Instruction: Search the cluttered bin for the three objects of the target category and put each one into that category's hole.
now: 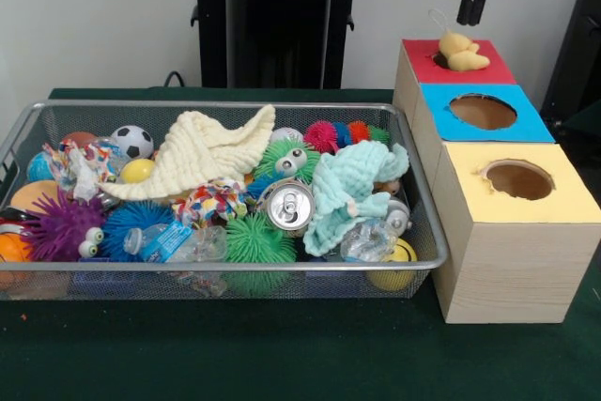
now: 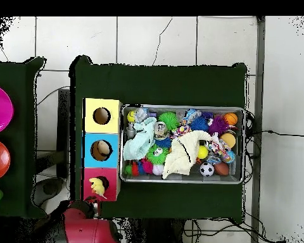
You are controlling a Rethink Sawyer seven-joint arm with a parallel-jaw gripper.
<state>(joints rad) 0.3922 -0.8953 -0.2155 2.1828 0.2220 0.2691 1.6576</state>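
Observation:
The yellow and orange plush (image 1: 461,52) lies on the red-topped box (image 1: 488,69), over its round hole; it also shows in the overhead view (image 2: 97,186). My gripper (image 1: 474,14) hangs just above it, closed and empty, apart from the plush. In the overhead view only my red arm (image 2: 85,226) shows clearly, beside the red box (image 2: 90,190). The silver wire-mesh bin (image 1: 225,266) is full of clutter and also shows from above (image 2: 183,107). I cannot see a brown plush or a tiger-striped plush in it.
The blue-topped hole (image 1: 483,112) and the yellow-topped hole (image 1: 518,178) sit in line in front of the red one. The bin holds a cream cloth (image 1: 202,152), a mint cloth (image 1: 343,190), a can (image 1: 286,206), spiky balls, a rope toy (image 1: 211,202) and a soccer ball (image 1: 132,141).

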